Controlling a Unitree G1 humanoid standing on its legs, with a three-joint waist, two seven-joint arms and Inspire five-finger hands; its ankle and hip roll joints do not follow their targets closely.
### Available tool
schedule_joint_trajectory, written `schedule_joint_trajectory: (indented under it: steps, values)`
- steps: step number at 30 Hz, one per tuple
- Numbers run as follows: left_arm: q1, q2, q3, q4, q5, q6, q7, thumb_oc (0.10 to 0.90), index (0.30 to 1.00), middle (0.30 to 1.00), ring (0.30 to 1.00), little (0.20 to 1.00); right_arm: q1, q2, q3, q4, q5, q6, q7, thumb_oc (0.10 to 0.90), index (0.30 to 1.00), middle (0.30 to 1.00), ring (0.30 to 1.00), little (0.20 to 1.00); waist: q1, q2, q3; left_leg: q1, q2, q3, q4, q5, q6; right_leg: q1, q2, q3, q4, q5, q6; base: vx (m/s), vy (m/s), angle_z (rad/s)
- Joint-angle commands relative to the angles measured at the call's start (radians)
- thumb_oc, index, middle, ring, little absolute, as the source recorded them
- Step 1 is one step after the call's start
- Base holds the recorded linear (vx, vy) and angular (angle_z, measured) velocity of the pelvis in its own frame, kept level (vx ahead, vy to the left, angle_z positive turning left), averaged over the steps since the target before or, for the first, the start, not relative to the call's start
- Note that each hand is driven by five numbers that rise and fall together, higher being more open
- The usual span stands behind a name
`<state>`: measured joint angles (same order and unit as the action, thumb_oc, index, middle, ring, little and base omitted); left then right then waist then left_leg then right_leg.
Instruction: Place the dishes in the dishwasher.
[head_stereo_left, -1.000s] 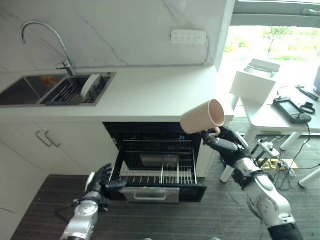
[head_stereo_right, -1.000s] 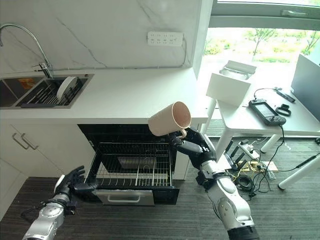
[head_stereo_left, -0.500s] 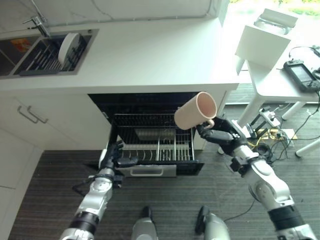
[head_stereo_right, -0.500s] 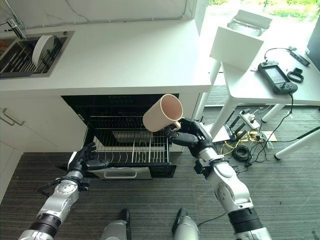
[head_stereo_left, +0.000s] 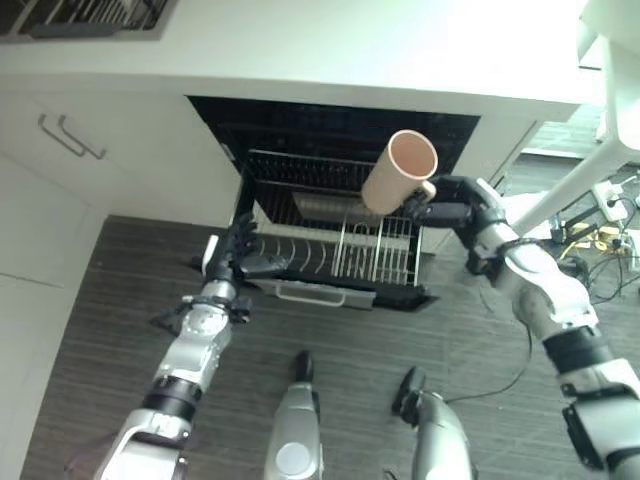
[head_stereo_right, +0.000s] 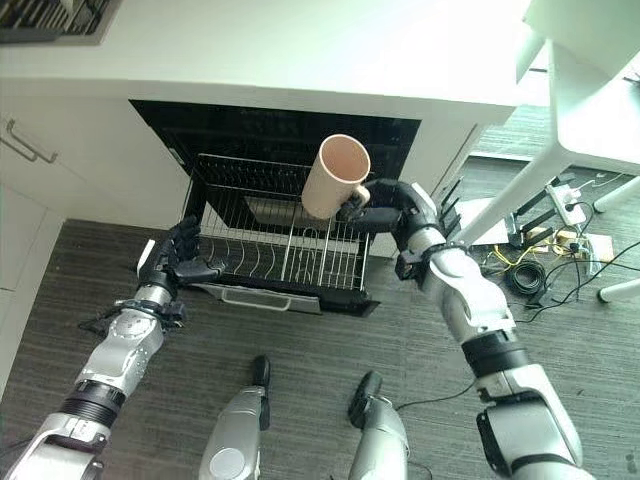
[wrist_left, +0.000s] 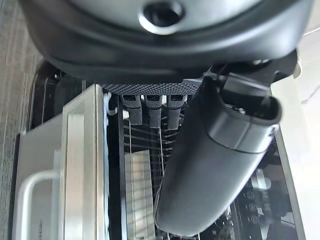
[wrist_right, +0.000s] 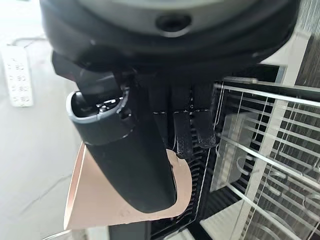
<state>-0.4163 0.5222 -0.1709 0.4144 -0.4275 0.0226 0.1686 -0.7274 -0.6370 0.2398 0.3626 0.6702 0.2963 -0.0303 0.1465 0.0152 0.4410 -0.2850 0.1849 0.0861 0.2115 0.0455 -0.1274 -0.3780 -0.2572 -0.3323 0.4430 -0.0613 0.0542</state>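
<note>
A beige mug (head_stereo_left: 398, 172) hangs tilted, mouth up, over the right part of the pulled-out dishwasher rack (head_stereo_left: 300, 255). My right hand (head_stereo_left: 458, 207) is shut on the mug's handle; in the right wrist view the mug (wrist_right: 100, 200) shows behind the thumb (wrist_right: 125, 155). My left hand (head_stereo_left: 238, 258) sits at the drawer's front left corner, fingers (wrist_left: 150, 107) relaxed against the rim and thumb (wrist_left: 215, 160) reaching over the wire rack. The drawer's steel front with its handle (head_stereo_left: 318, 293) faces me.
A steel panel (head_stereo_left: 320, 207) lies beneath the wires of the rack. The white counter (head_stereo_left: 300, 40) overhangs the dishwasher. White cabinet doors (head_stereo_left: 70, 170) stand on the left. A white table leg (head_stereo_left: 565, 190) and a power strip (head_stereo_left: 603, 190) with cables are on the right.
The camera has tipped down toward the floor. My right hand has brought the mug lower and over the rack. The left hand stays at the drawer's corner.
</note>
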Motion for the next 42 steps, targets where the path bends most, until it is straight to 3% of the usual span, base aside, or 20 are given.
schedule_joint_trajectory:
  steps: [1,3,8,9,12,18,21,26,27,28,30,35,42]
  values:
    - [0.013,0.051,-0.029,0.007,-0.042,0.017,-0.02,0.8,0.9,0.9,0.9,0.9,-0.123,-0.053,-0.027,-0.05,0.047,-0.018,-0.02,0.4,0.3,0.3,0.3,0.3,-0.008,-0.058,-0.041,0.006,-0.008,-0.029,0.088,-0.108,0.007,0.129,-0.001,0.072,-0.143,-0.005,0.093,-0.01,-0.078,0.11]
    - [-0.006,0.093,-0.041,-0.025,-0.057,0.037,-0.043,0.8,0.9,0.9,0.9,0.9,-0.209,-0.11,0.017,0.067,0.07,0.059,-0.019,0.4,0.3,0.3,0.3,0.3,0.01,-0.069,-0.034,0.01,-0.007,-0.035,0.088,-0.112,0.006,0.138,0.003,0.063,-0.143,-0.008,0.094,0.01,-0.087,0.08]
    - [-0.029,0.141,-0.049,-0.05,-0.074,0.06,-0.08,0.8,0.9,0.9,0.9,0.9,-0.278,-0.161,0.064,0.206,0.102,0.151,-0.033,0.4,0.3,0.3,0.3,0.3,0.028,-0.084,-0.032,0.014,-0.007,-0.041,0.088,-0.113,0.005,0.149,0.005,0.05,-0.143,-0.006,0.095,0.03,-0.073,0.07]
    - [-0.036,0.166,-0.052,-0.079,-0.077,0.083,-0.097,0.8,0.9,0.9,0.9,0.9,-0.312,-0.182,0.101,0.277,0.11,0.214,-0.008,0.4,0.3,0.3,0.3,0.3,0.041,-0.092,-0.032,0.014,-0.009,-0.045,0.088,-0.113,0.005,0.153,0.005,0.043,-0.143,-0.005,0.096,0.04,-0.075,0.05]
    - [-0.041,0.185,-0.05,-0.097,-0.087,0.097,-0.109,0.8,0.9,0.9,0.9,0.9,-0.33,-0.191,0.129,0.313,0.122,0.247,0.01,0.4,0.3,0.3,0.3,0.3,0.05,-0.096,-0.029,0.014,-0.01,-0.048,0.088,-0.114,0.005,0.157,0.006,0.039,-0.143,-0.005,0.095,0.02,-0.064,0.03]
    - [-0.056,0.226,-0.047,-0.134,-0.094,0.116,-0.149,0.8,0.9,0.9,0.9,0.9,-0.364,-0.186,0.213,0.405,0.123,0.373,0.119,0.4,0.3,0.3,0.3,0.3,0.078,-0.108,-0.016,0.011,-0.015,-0.057,0.088,-0.114,0.007,0.164,0.006,0.019,-0.143,-0.003,0.095,0.01,-0.056,0.01]
    - [-0.056,0.239,-0.049,-0.158,-0.112,0.117,-0.16,0.8,0.9,0.9,0.9,0.9,-0.392,-0.168,0.266,0.413,0.08,0.388,0.18,0.4,0.3,0.3,0.3,0.3,0.091,-0.106,-0.006,0.009,-0.019,-0.061,0.088,-0.113,0.008,0.168,0.007,0.011,-0.143,-0.004,0.093,0.0,-0.022,0.02]
    - [-0.048,0.237,-0.055,-0.166,-0.118,0.109,-0.164,0.8,0.9,0.9,0.9,0.9,-0.406,-0.158,0.287,0.41,0.085,0.413,0.183,0.4,0.3,0.3,0.3,0.3,0.099,-0.103,0.001,0.004,-0.023,-0.064,0.088,-0.112,0.009,0.167,0.005,0.006,-0.143,-0.004,0.092,0.0,0.005,0.01]
    - [-0.048,0.238,-0.055,-0.17,-0.118,0.11,-0.164,0.8,0.9,0.9,0.9,0.9,-0.406,-0.154,0.286,0.41,0.097,0.401,0.165,0.566,0.549,0.549,0.549,0.549,0.101,-0.103,0.001,0.002,-0.024,-0.065,0.088,-0.111,0.01,0.166,0.005,0.005,-0.143,-0.004,0.091,0.0,0.0,0.0]
    - [-0.043,0.237,-0.056,-0.179,-0.119,0.109,-0.162,0.8,0.9,0.9,0.9,0.9,-0.411,-0.147,0.284,0.407,0.118,0.372,0.167,0.8,0.9,0.9,0.9,0.9,0.103,-0.101,0.003,0.001,-0.024,-0.064,0.088,-0.11,0.01,0.167,0.005,0.004,-0.143,-0.004,0.091,0.0,0.0,0.0]
    - [-0.03,0.238,-0.056,-0.197,-0.125,0.108,-0.154,0.8,0.9,0.9,0.9,0.9,-0.4,-0.14,0.278,0.387,0.096,0.371,0.199,0.8,0.9,0.9,0.9,0.9,0.106,-0.101,0.006,-0.002,-0.027,-0.065,0.088,-0.109,0.011,0.165,0.006,0.004,-0.143,-0.003,0.091,0.0,0.0,0.0]
    - [-0.008,0.239,-0.054,-0.211,-0.13,0.102,-0.156,0.8,0.9,0.9,0.9,0.9,-0.39,-0.14,0.252,0.366,0.133,0.392,0.117,0.8,0.9,0.9,0.9,0.9,0.107,-0.098,0.015,0.0,-0.03,-0.057,0.088,-0.108,0.018,0.169,0.005,0.002,-0.143,0.002,0.094,0.0,0.013,0.01]
    - [0.035,0.245,-0.041,-0.241,-0.135,0.085,-0.15,0.8,0.9,0.9,0.9,0.9,-0.367,-0.186,0.211,0.329,0.159,0.322,0.089,0.8,0.9,0.9,0.9,0.9,0.101,-0.094,0.019,0.008,-0.027,-0.05,0.088,-0.107,0.02,0.178,0.001,-0.002,-0.143,0.006,0.096,0.0,0.005,0.0]
